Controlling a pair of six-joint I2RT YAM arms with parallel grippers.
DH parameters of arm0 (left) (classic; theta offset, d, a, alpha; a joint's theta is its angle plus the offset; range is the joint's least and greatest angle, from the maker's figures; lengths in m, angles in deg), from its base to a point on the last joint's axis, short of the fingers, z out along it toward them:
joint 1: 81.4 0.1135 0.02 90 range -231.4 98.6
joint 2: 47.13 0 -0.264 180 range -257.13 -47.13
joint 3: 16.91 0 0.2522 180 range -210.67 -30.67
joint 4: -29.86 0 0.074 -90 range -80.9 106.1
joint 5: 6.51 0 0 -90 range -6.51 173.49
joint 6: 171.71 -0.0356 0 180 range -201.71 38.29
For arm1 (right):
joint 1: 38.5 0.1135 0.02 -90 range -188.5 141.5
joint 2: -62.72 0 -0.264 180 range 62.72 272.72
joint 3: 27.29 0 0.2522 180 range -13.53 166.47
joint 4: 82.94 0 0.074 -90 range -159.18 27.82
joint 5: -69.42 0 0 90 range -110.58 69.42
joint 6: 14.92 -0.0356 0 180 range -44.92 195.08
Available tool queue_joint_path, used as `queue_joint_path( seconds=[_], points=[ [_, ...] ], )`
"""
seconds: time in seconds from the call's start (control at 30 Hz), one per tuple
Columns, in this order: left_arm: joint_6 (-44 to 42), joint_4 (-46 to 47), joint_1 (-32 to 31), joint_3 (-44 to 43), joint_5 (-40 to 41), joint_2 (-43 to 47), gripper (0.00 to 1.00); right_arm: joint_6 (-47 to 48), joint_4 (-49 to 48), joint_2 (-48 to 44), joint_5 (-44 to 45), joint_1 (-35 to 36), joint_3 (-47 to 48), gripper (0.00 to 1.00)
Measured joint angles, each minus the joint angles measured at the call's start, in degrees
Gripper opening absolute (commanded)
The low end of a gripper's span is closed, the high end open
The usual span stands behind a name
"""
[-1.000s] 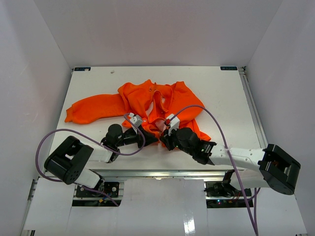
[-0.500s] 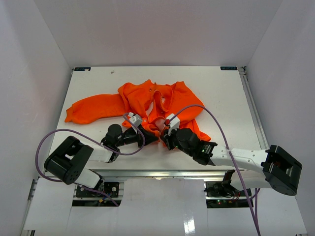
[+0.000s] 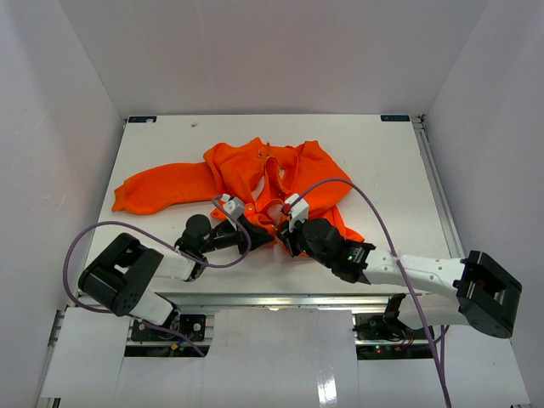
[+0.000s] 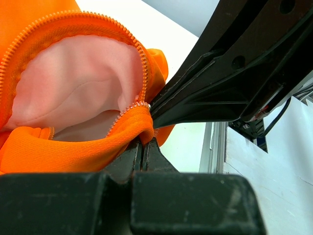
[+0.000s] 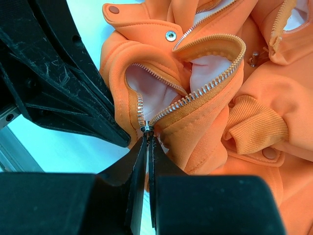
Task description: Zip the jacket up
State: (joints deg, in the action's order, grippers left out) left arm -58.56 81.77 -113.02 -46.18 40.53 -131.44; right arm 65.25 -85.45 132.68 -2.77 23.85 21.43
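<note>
Jacket [image 3: 255, 174] lies crumpled on the table [image 3: 382, 161], front open, mostly beyond both sets of jaws. One sleeve [image 3: 161, 187] stretches away to the left of them. Left gripper [image 4: 142, 147]: jaws pressed together, pinching a fold of the orange bottom hem right at the tips. Pale pink lining [image 4: 73, 83] opens up just past them. Right gripper [image 5: 148, 141]: jaws narrow, nearly closed, tips nipping the small metal end of the zipper [image 5: 205, 88] where the two tooth rows meet. Zipper unzipped, teeth spreading apart in a loop beyond the right tips. The two grippers' tips sit just beside each other, nearly touching; the left one's black fingers fill the space left of the right jaws. A metal snap [image 5: 170, 35] sits further beyond the right tips, on an orange flap.
</note>
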Motion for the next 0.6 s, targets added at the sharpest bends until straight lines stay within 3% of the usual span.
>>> queue_joint_path(
  seconds=[0.6],
  points=[
    [-0.42, -4.85, -0.13, 0.1, -1.94, -1.48, 0.0, 2.78, -3.55, 0.55, 3.61, -0.52, 8.48, 0.08]
  ],
)
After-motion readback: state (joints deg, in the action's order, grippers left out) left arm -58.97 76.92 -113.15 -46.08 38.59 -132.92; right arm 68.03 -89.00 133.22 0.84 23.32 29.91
